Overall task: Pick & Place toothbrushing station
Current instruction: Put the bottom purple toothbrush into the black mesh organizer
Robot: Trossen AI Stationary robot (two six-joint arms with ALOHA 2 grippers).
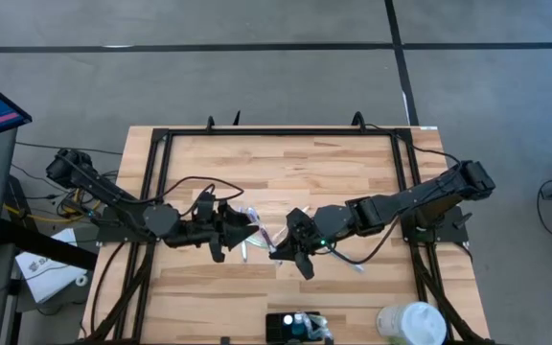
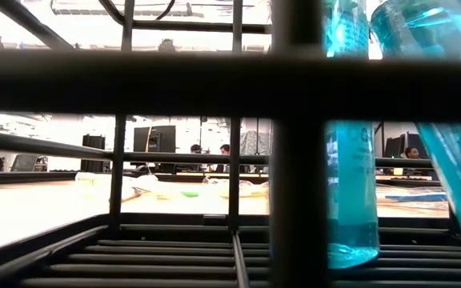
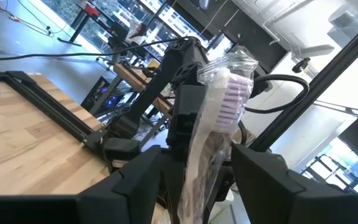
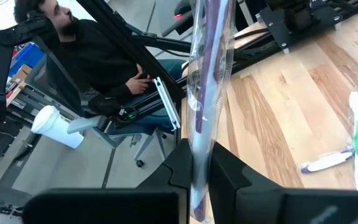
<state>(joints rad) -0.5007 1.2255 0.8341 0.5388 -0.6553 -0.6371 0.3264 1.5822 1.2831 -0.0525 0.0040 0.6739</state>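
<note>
**High view:** The left gripper (image 1: 239,230) and right gripper (image 1: 291,246) meet nose to nose at the centre of the table (image 1: 353,172). The left comes in from nine o'clock, the right from three. The toothbrushing station (image 1: 281,328), one black box, sits at the six o'clock edge, well apart from both. One white round container (image 1: 410,323) stands at five o'clock.

**Low view:** Black bars fill the picture, with two blue bottles (image 2: 350,192) behind them. Neither gripper shows.

**Left wrist view:** The left fingers (image 3: 135,180) stand apart on either side of one wrapped toothbrush (image 3: 219,106), not pinching it.

**Right wrist view:** The right jaws are clamped on that wrapped brush. Two loose toothbrushes (image 4: 357,140) lie on the wood, and a person sits beyond the table.

This looks like a handover. Next, the left jaws would need to close squarely on the wrap before the right lets go, then carry the brush towards six o'clock.
</note>
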